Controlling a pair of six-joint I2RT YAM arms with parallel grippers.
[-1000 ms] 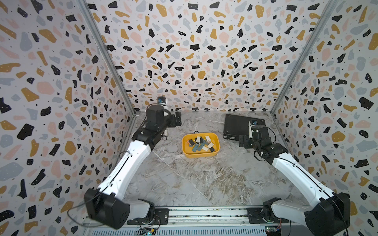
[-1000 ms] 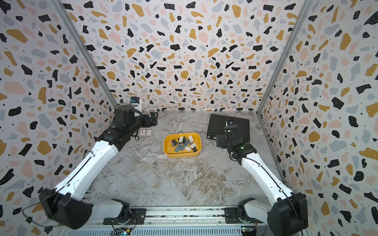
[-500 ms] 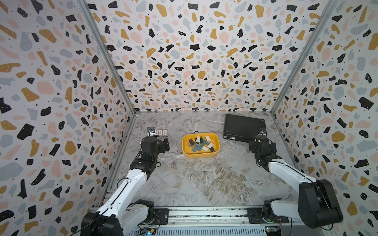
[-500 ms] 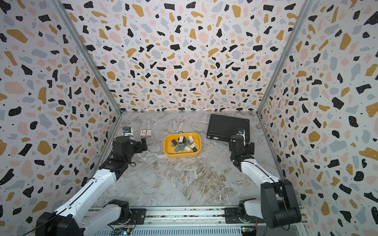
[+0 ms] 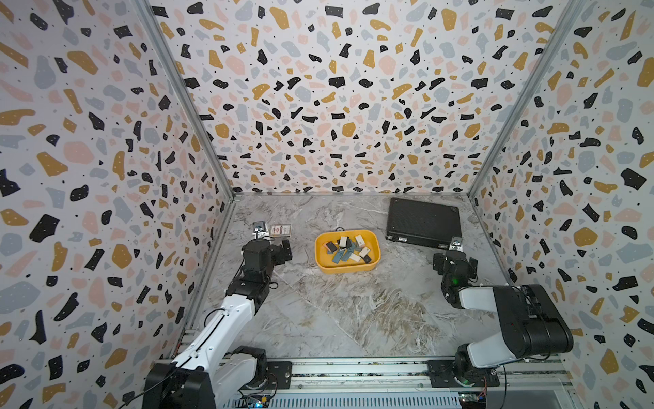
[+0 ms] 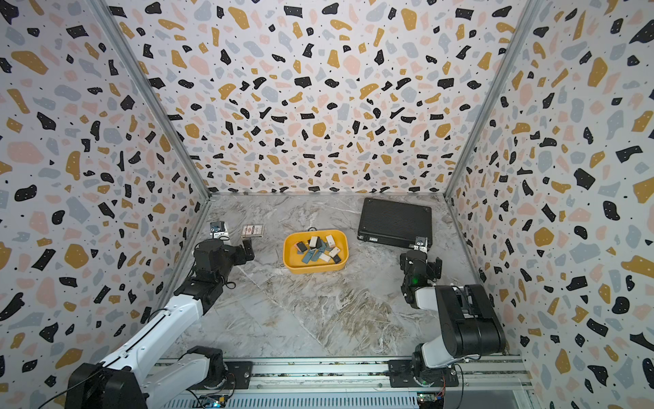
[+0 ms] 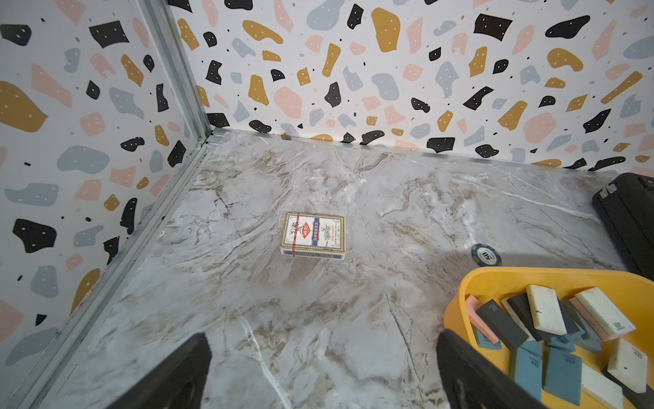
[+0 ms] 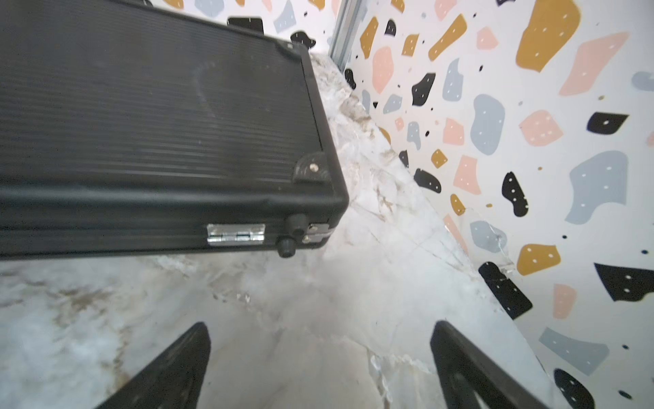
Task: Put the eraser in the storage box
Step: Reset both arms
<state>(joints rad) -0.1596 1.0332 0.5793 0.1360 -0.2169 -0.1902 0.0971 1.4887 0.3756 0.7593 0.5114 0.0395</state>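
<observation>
Both top views: storage box [image 5: 346, 271] mid-table, erasers [image 5: 347, 249] piled inside, none seen loose. Left gripper [image 5: 286, 250] at its 9 o'clock, right gripper [image 5: 454, 261] at 4. Looks done; step is retreat. Left wrist: jaws spread, empty; one finger [image 7: 472, 375] near box rim, contact unclear, so back straight off. Right wrist: jaws spread, empty, facing black case [image 8: 159, 106] corner.
</observation>
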